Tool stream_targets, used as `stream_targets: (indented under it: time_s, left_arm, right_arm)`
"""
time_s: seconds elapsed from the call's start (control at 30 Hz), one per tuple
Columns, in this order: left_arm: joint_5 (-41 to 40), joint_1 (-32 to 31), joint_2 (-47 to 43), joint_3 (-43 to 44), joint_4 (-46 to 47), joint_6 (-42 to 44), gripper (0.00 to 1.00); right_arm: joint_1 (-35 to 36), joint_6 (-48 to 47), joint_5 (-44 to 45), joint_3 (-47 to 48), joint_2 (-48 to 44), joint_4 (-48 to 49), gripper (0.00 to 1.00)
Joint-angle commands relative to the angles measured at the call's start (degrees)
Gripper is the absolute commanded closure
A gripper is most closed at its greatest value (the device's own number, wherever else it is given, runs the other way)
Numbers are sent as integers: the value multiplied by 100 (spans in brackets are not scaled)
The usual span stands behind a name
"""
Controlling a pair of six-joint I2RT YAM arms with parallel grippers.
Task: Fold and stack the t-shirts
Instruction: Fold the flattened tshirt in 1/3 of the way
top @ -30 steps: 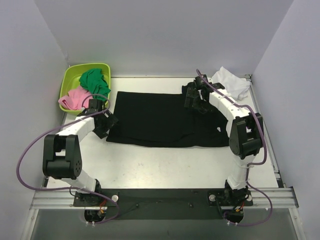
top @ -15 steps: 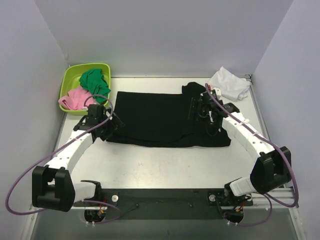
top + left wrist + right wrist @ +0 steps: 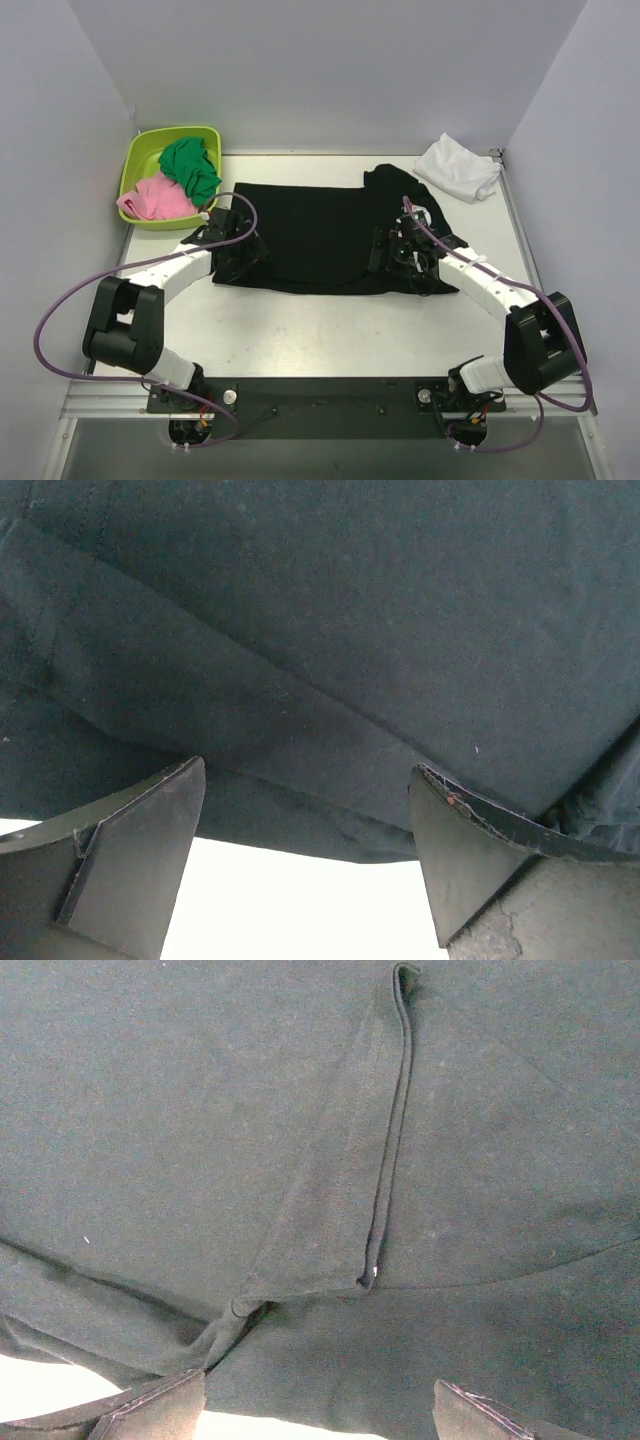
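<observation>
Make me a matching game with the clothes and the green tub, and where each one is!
Things:
1. large black cloth t-shirt
2. white cloth t-shirt
3. lime-green plastic tub
4. pink cloth

Places:
A. bunched up, far right
B. far left
C. inside the tub
D. spread flat in the middle

Pairs: 1-D, 2-A, 3-B, 4-C

Large black t-shirt (image 3: 310, 235) and white t-shirt (image 3: 458, 168), apart on the desk (image 3: 330, 330).
Black: spread flat and wide across the middle, one hemmed sleeve folded over the body at the right end; white: crumpled in a small heap at the far right corner.
</observation>
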Motion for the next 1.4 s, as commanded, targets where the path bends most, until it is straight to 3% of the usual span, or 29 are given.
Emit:
stream_targets:
  time_s: [0.0,0.3,0.5,0.77,1.13,1.37]
  left_arm:
    - [-39,-7,88,126,483,97,8]
    - [-127,-7,54,-313,642,150,8]
    - [-180,-7,-342,-734,598,106,8]
    - [-461,-7,-1167,-1139,98,62,8]
    - [-602,-16,-2494,-1720,-377,-96,8]
    - [-462,-86,-2821,-1369,-510,-114,8]
  right_arm:
    - [-4,78,-139,-278,-115,571,0]
    - [-30,149,-103,-875,87,1494,0]
    - [-30,201,-77,-1166,53,1504,1]
    - [13,412,221,-1517,-316,838,1]
    - [84,711,775,-1799,-1502,-245,0]
    - [251,588,811,-1369,-2286,-517,0]
